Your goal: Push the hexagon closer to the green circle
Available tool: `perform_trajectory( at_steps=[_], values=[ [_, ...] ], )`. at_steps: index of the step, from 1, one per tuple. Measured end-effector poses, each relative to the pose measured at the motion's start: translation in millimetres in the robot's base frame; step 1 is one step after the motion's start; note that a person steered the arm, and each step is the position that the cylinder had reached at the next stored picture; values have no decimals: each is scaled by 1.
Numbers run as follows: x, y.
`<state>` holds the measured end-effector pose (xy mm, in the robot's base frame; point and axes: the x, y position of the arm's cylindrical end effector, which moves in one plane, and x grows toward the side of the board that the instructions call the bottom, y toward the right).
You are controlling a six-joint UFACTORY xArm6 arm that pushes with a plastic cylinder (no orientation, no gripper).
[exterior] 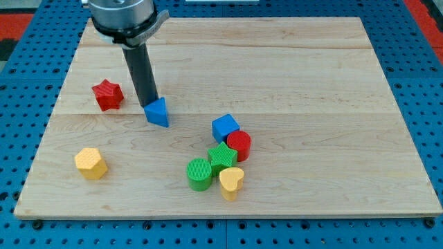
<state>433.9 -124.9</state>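
Note:
The yellow hexagon point(91, 163) lies near the view's bottom left of the wooden board point(291, 69). The green circle point(199, 173) sits at bottom centre, well to the hexagon's right. My tip point(147, 104) rests at the upper left edge of the blue triangle point(158, 113), touching or nearly touching it, and is up and to the right of the hexagon. A green star point(221, 158), a yellow heart point(231, 182), a red circle point(239, 144) and a blue cube point(224, 128) cluster tightly around the green circle's right side.
A red star point(107, 94) lies left of my tip. The board sits on a blue pegboard point(415, 104). The arm's body point(124, 17) hangs over the board's top left.

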Motion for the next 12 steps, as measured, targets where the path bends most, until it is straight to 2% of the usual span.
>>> perform_trajectory(
  at_steps=[1, 2, 3, 4, 5, 6, 7, 8, 9, 10, 12],
  values=[
    [20, 10],
    [53, 42],
    [69, 74],
    [55, 13],
    [46, -76],
    [63, -117],
    [110, -117],
    [133, -116],
    [110, -110],
    [108, -57],
    [108, 6]
  ],
)
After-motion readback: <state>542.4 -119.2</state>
